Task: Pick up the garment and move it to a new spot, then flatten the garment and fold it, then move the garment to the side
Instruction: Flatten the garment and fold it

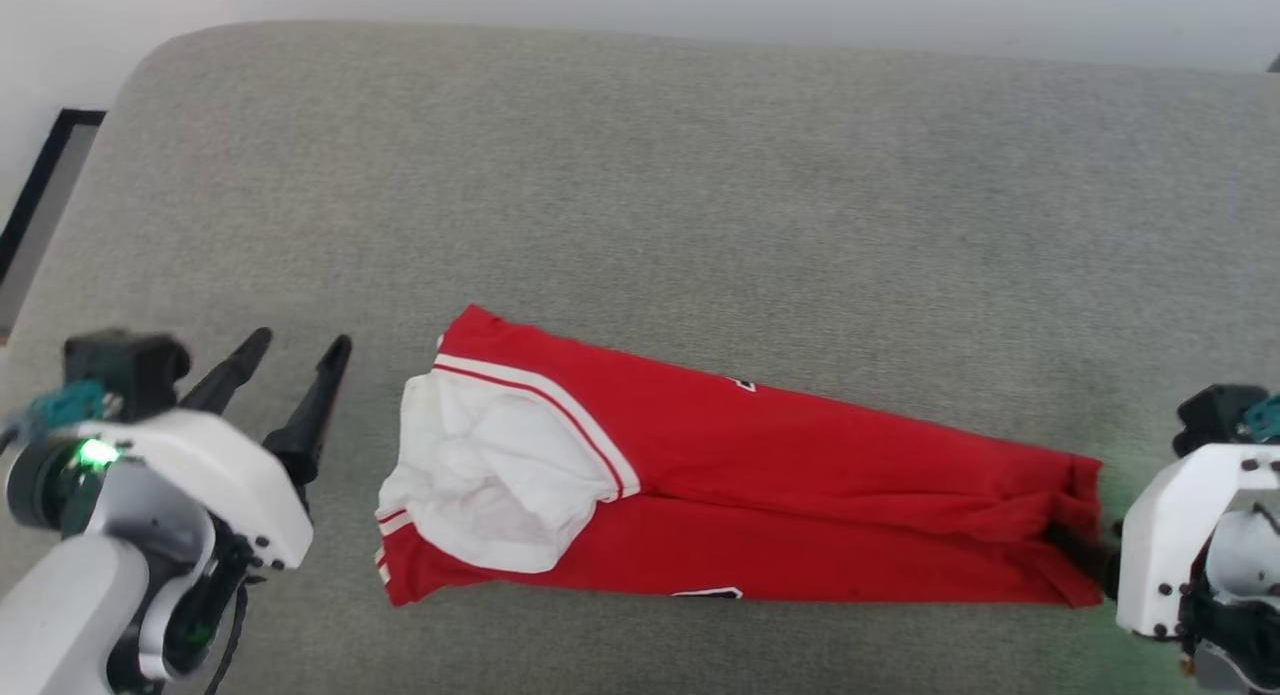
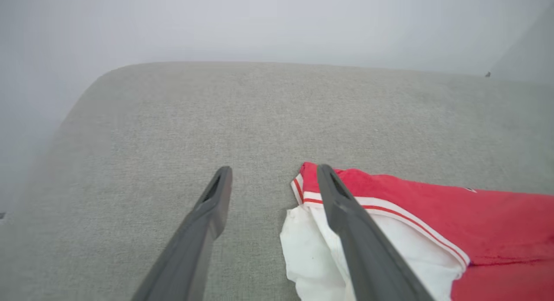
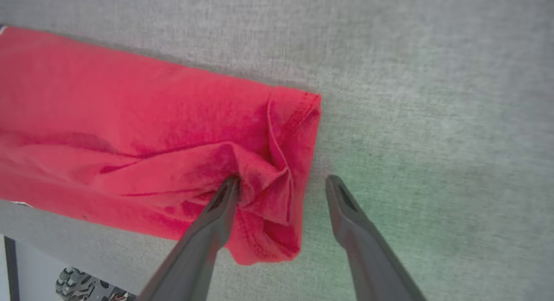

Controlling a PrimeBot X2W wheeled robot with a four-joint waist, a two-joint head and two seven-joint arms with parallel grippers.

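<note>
Both grippers are wide open with nothing in them, as far as we can see. Left gripper [image 1: 302, 338] sits at the lower left of the head view, fingers spread and pointing up the frame, just beside the white-sleeve end of the shirt [image 1: 800, 475] but off the cloth. In its own wrist view one finger [image 2: 216, 197] is over bare cushion and the other crosses in front of the sleeve; we can't tell if it's actually touching. Right gripper [image 3: 282, 179] is down at the shirt's other end, at the lower right edge of the head view. In the right wrist view its left finger [image 3: 225, 197] is tucked against the bunched-up red hem and the other finger is out over the cushion, clear of the fabric, so no pinch going on. The shirt itself lies across the lower middle of the head view, folded into a long narrow band that slants a bit down toward the right. The white sleeve and striped trim are at the left end, with the plain red hem at the right. We can spot tiny bits of black-and-white print along the upper and lower edges. It's all resting on a big grey cushion [image 1: 700, 175], with a faint green glow on the cushion near the right gripper.
</note>
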